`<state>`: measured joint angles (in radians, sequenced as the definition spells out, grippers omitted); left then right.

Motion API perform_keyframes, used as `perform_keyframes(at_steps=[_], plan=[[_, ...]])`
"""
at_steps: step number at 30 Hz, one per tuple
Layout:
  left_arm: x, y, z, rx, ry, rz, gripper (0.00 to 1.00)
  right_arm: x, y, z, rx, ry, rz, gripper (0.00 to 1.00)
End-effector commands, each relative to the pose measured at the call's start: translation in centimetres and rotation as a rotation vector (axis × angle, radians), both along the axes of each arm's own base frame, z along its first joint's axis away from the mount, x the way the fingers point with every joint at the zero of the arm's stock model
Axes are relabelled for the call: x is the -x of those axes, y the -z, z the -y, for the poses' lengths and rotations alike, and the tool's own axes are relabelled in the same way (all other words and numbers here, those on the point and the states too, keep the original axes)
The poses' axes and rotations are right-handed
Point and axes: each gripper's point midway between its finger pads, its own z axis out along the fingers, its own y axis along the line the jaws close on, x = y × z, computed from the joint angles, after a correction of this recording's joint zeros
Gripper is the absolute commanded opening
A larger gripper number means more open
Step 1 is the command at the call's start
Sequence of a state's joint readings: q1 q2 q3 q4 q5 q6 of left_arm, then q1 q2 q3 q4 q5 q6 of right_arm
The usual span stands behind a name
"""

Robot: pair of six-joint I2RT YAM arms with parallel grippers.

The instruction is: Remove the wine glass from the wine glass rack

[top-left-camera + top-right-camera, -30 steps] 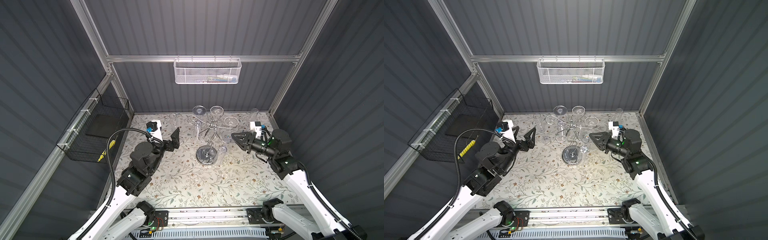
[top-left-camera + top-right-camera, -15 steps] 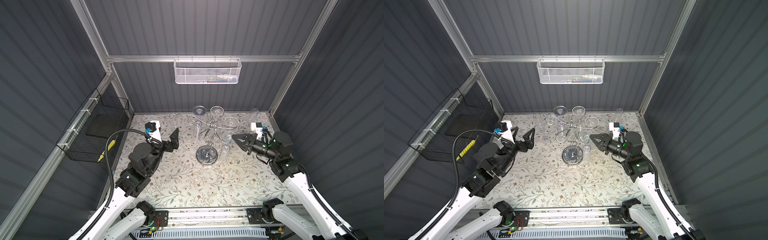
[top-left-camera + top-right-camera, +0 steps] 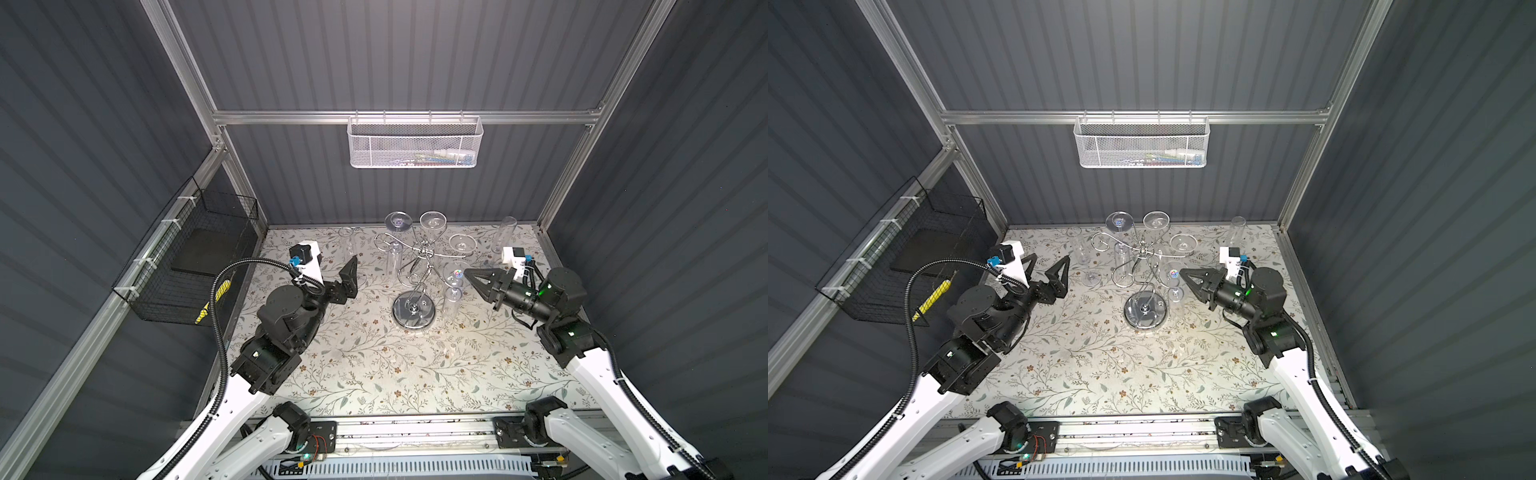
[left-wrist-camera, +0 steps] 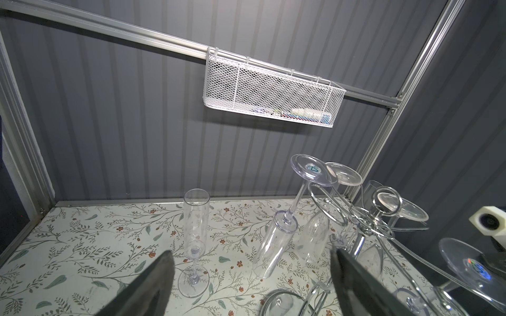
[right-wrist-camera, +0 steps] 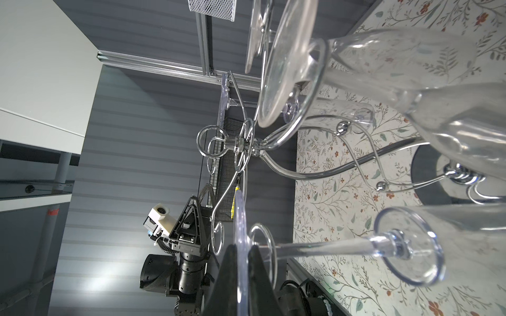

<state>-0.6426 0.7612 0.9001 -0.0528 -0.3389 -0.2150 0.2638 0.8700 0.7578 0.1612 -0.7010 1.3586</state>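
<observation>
Both right fingers (image 5: 223, 287) are closed flat on the thin round foot (image 3: 457, 273) of the clear plastic wine glass (image 5: 328, 245), gripping it edge-on, likely because that disc is the one part standing free of the wire. Beneath everything lies the floral-patterned surface (image 3: 374, 365). At its middle stands the shiny chrome wire wine glass rack (image 3: 415, 316), whose mirror-like disc base steadies the load. Glasses hang bowl-down from its curled arms, feet resting on the scrolls so their own weight keeps them seated. A tall clear flute (image 4: 195, 219) stands upright on the surface beside the rack, and a second flute (image 3: 503, 232) stands near the back corner, both apart from the hanging ones. The pinched glass hangs on the rack arm nearest the right robot arm, its stem threaded through a scroll loop (image 5: 273, 240), so it has not yet left the rack. I judge it must slide outward along the wire before coming free. The left fingers (image 4: 147, 284) are spread wide and hold nothing, aimed at the rack from the opposite side, perhaps ready to steady it.
</observation>
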Motion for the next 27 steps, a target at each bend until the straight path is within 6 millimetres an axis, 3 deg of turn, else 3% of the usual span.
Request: perform_keyframes(at_steps=[1, 27], plan=[[0.4, -0.9, 0.1, 0.020, 0.019, 0.010, 0.90, 0.5, -2.0, 0.2, -0.053, 0.007, 0.050, 0.00], [0.7, -0.6, 0.1, 0.022, 0.024, 0.006, 0.91, 0.9, -5.5, 0.0, -0.195, -0.013, -0.007, 0.00]])
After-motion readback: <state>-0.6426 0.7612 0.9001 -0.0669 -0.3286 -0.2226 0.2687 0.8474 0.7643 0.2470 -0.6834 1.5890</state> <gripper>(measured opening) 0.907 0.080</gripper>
